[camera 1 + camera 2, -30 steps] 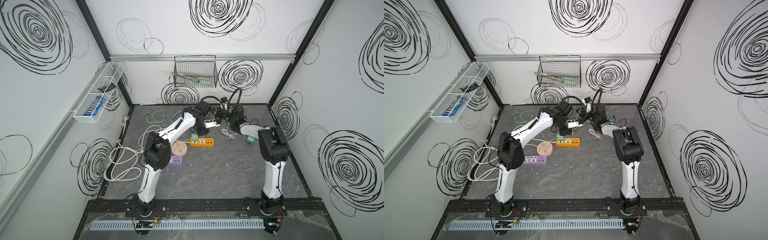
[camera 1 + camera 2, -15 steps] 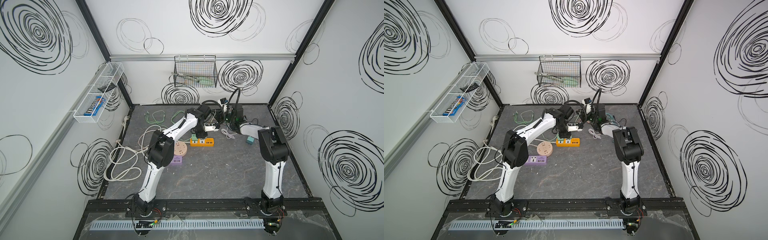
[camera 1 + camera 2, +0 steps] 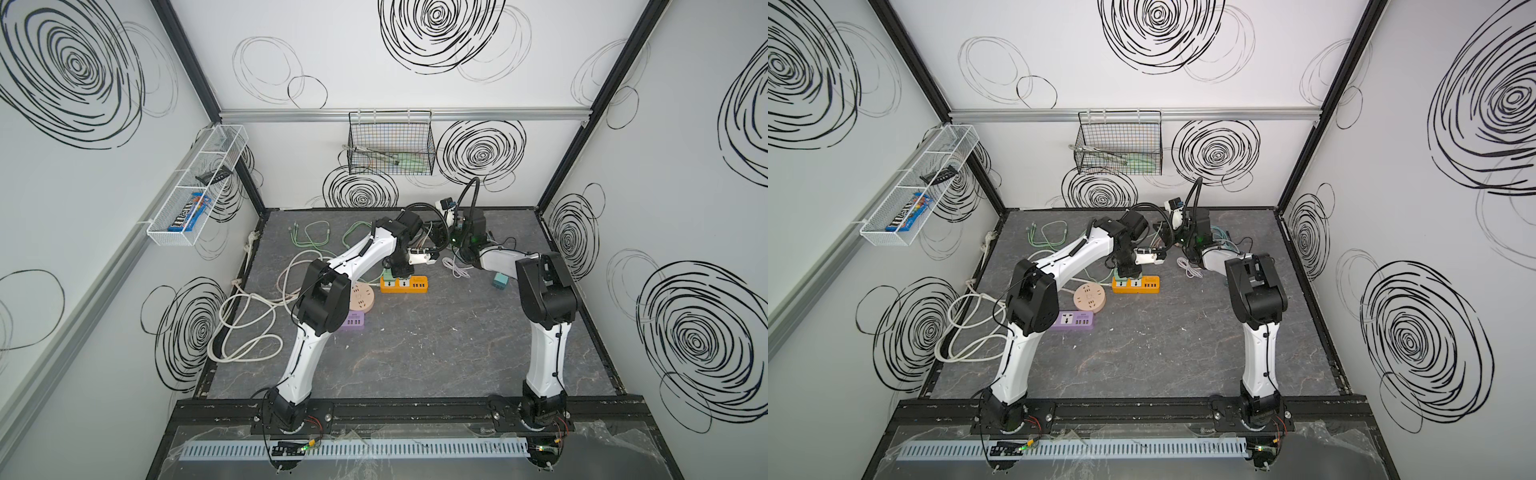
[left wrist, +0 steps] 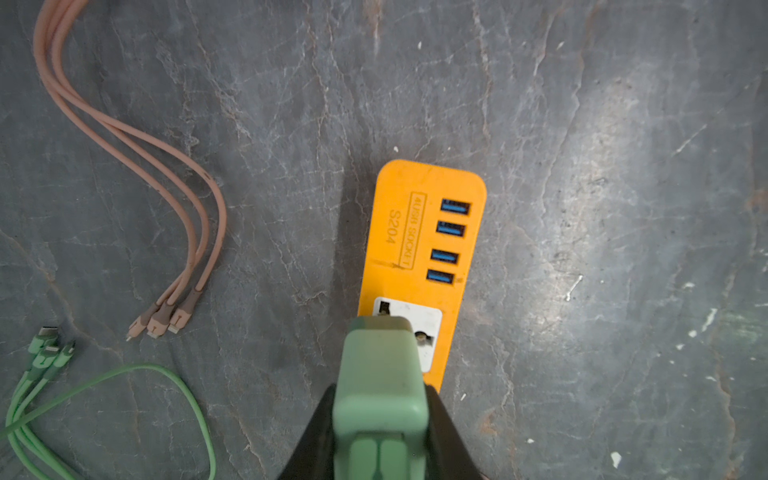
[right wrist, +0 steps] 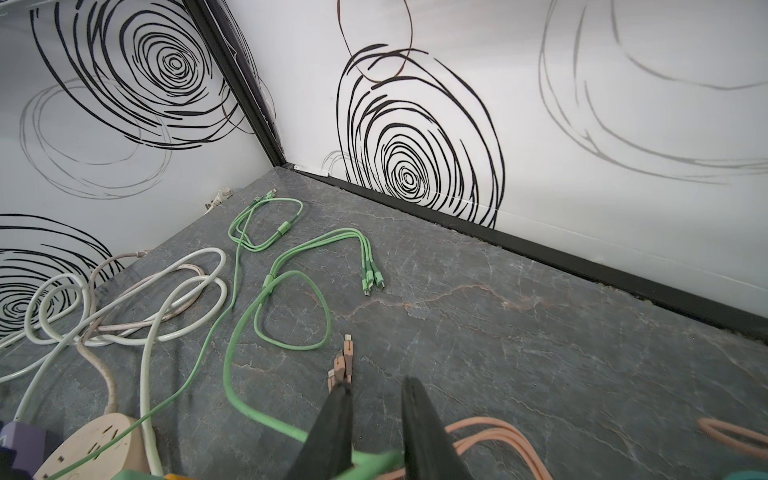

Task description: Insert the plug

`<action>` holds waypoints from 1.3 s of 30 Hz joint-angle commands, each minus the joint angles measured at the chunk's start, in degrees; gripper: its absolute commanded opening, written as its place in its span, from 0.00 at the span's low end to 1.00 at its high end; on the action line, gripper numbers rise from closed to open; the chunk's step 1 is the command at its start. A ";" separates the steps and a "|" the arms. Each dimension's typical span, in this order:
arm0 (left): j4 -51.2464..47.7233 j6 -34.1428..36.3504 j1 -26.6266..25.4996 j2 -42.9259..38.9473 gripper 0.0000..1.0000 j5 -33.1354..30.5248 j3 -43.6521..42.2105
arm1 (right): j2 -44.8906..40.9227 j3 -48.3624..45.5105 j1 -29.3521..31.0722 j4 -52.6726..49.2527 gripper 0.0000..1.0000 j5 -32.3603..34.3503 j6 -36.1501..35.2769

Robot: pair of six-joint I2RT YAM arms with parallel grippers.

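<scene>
Left gripper [image 4: 380, 415] is clamped on the green plug [image 4: 380, 365], held over the orange power strip [image 4: 419, 232] socket, mid-bench. Right gripper [image 5: 376, 384] fingers stand parted, with a green cable [image 5: 374, 459] crossing between them.

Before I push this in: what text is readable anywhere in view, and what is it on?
"4USB SOCKET": boxed label on the orange power strip, left wrist view.
"S204": printed beside that label, on the same strip.
"m&m's": candy pack in the wall shelf, in both top views; blurred, so a likely reading only.
Nothing else is readable.
</scene>
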 commanded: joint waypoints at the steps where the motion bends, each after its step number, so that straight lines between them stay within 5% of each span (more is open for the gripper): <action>1: 0.20 1.59 0.29 1.61 0.00 1.29 -0.82 | -2.10 -0.31 0.00 0.04 0.26 0.22 -0.18; 26: 6.45 4.06 -0.06 9.55 0.00 -1.89 -8.10 | -2.06 0.02 1.22 -3.48 0.26 -0.13 -3.30; 31: 5.60 2.59 0.68 2.72 0.47 1.88 -3.32 | -1.57 1.56 1.23 -5.11 0.26 0.09 -4.54; 35: 7.67 1.97 0.38 -5.67 0.69 4.06 -1.71 | -0.89 3.18 1.33 -6.51 0.31 -0.01 -4.78; 39: 13.50 1.00 0.29 -14.67 0.87 7.24 -8.38 | -1.36 2.63 1.31 -7.95 0.48 4.12 -6.10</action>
